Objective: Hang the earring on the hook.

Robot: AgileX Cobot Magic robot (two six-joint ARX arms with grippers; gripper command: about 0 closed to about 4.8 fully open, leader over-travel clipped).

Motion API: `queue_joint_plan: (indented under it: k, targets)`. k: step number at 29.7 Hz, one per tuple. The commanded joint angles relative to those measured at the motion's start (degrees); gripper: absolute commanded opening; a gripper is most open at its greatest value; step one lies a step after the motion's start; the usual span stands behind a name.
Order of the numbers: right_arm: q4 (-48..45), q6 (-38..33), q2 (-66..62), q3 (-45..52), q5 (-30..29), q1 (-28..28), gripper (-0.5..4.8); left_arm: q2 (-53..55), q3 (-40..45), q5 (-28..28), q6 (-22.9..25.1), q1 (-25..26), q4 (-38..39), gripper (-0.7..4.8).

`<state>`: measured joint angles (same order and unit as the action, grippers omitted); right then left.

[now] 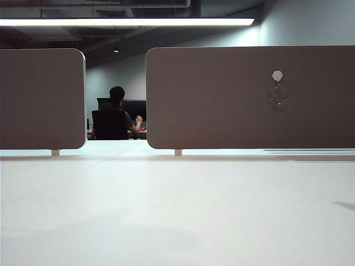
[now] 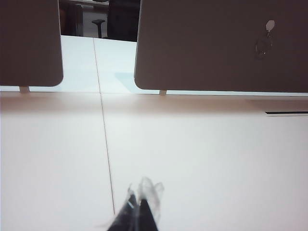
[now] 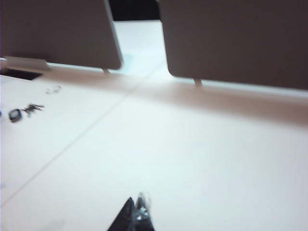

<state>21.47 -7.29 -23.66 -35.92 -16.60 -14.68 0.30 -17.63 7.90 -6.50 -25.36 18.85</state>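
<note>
The hook (image 1: 277,75) is a pale hexagonal plate high on the right brown panel (image 1: 222,100). The earring (image 1: 278,97), a thin hoop, hangs from it against the panel. The left wrist view shows the same hook (image 2: 270,24) and earring (image 2: 263,46) far off. My left gripper (image 2: 138,198) is shut with nothing in it, high over the white table and well short of the panel. My right gripper (image 3: 135,203) is also shut and empty above the table. Neither gripper appears in the exterior view.
A second brown panel (image 1: 41,100) stands at the left with a gap between the two. A seam (image 2: 103,139) runs along the white table. Small dark items (image 3: 15,115) and a tiny pale piece (image 3: 54,89) lie near the left panel's foot. A person (image 1: 119,113) sits far behind.
</note>
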Motion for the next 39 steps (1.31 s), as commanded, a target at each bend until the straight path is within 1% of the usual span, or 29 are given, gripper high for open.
queue_joint_plan:
  k: [1, 6, 9, 17, 22, 27, 29, 32, 34, 36, 38, 39]
  targets:
    - [-6.23, -5.70, 4.15, 7.72, -1.29, -0.09, -0.05, 0.07, 2.40, -0.42, -2.64, 0.04, -2.19, -0.06]
    - [-8.04, -6.12, 8.92, 17.57, -7.63, -0.09, -0.05, 0.04, 4.66, -0.37, -2.97, 0.04, -2.23, -0.06]
    - [-8.74, -4.39, 10.62, 21.51, -7.32, -0.09, -0.06, 0.07, 6.23, -0.48, -2.93, 0.04, -2.21, -0.06]
    - [-10.34, -4.24, 13.90, 27.69, -2.80, -0.09, -0.05, 0.04, 11.93, -1.29, -3.43, 0.04, -2.32, -0.06]
    - [-10.75, -4.28, 14.69, 31.32, -3.13, -0.09, -0.06, 0.07, 15.56, -1.05, -3.67, 0.04, -3.78, -0.06]
    - [-13.22, -4.26, 16.15, 34.25, -1.88, -0.07, -0.06, 0.04, 15.67, 1.75, -3.58, 0.07, -5.70, -0.06]
    - [-13.27, -4.22, 16.79, 34.58, 0.63, -0.07, -0.06, 0.04, 15.65, 2.16, -3.61, 0.07, -4.63, -0.06]
    - [-13.62, -3.17, 17.55, 34.97, 7.96, -0.04, -0.06, 0.04, 15.63, 2.25, -3.50, 0.07, -4.50, -0.05]
    - [-15.45, -3.19, 17.59, 35.82, 10.56, -0.04, -0.06, 0.04, 15.63, 2.25, -3.39, 0.04, -4.48, -0.05]
    - [-15.37, -3.17, 17.53, 35.82, 9.90, -0.04, -0.05, 0.04, 15.63, 2.21, -3.39, 0.04, -4.46, -0.05]
    - [-15.50, -2.49, 17.57, 35.82, 7.21, -0.02, -0.05, 0.04, 15.63, 2.29, -3.39, 0.04, -4.48, -0.05]
    - [-15.87, -2.03, 17.57, 35.82, 6.88, -0.04, -0.05, 0.04, 15.63, 2.34, -3.39, 0.04, -4.48, -0.05]
